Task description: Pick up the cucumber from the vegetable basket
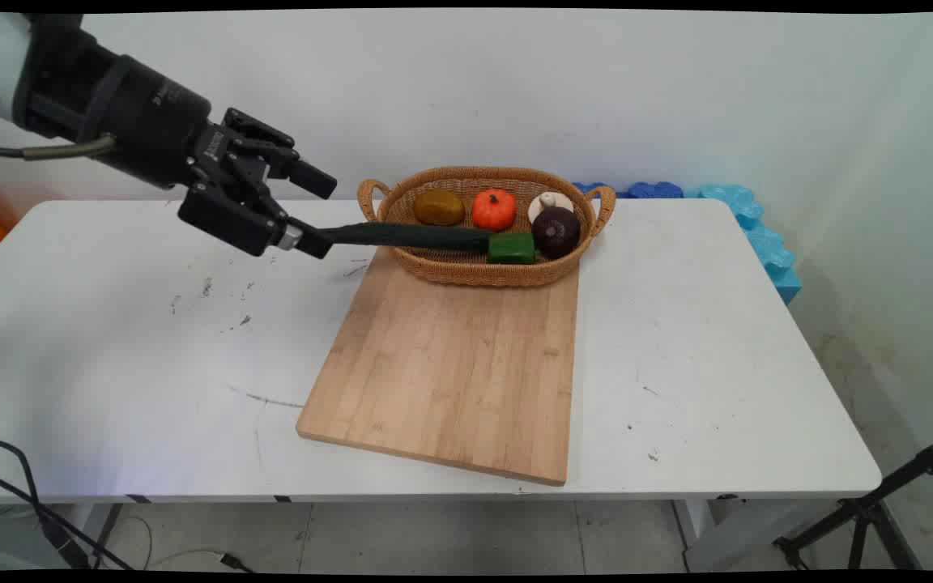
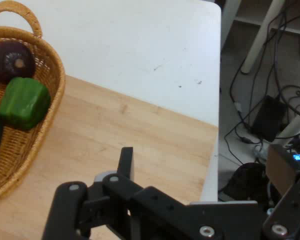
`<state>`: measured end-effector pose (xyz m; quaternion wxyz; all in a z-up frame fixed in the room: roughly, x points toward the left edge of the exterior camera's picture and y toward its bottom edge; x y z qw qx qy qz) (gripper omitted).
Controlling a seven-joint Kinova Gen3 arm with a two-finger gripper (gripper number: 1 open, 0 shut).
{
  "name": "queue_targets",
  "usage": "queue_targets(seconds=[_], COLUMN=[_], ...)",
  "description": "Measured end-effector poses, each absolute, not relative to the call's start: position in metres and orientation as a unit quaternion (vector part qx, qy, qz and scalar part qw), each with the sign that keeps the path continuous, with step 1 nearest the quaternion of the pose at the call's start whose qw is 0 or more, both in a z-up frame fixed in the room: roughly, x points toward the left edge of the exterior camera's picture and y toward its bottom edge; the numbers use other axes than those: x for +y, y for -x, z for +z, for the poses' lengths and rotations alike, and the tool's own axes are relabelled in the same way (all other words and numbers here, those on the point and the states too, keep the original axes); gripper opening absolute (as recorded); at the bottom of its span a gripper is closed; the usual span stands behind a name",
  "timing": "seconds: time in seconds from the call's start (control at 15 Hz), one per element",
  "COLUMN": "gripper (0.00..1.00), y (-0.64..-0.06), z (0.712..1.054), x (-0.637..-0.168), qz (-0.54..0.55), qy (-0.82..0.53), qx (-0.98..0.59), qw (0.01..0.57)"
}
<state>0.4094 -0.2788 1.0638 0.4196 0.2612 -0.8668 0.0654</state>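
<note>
- pincer point(image 1: 304, 210): reaches in from the upper left, above the bench point(image 1: 110, 340), just left of the basket point(image 1: 466, 271); its fingers stand apart with nothing between them, released.
- nearest thing: a long dark green vegetable point(image 1: 406, 236), lying across the basket's near left rim, its left end close to the lower finger; whether they touch cannot be told.
- green pepper point(image 1: 512, 247) point(image 2: 23, 102): lies in the basket at the long vegetable's right end, against the near wall.
- other contents: a brown potato point(image 1: 438, 207), an orange pumpkin point(image 1: 493, 209), a dark purple round thing point(image 1: 555, 231) and a white item point(image 1: 549, 202) behind it.
- wooden cutting board point(image 1: 450, 364): lies on the bench; the basket rests on its far end.
</note>
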Motion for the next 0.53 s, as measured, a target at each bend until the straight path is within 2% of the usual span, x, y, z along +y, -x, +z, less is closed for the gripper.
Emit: queue_targets(seconds=[0.53], gripper=[1.0], y=[-0.4], z=[1.061], x=[-0.307], qz=[0.083], qy=[-0.286], qx=[-0.864], qw=[0.405])
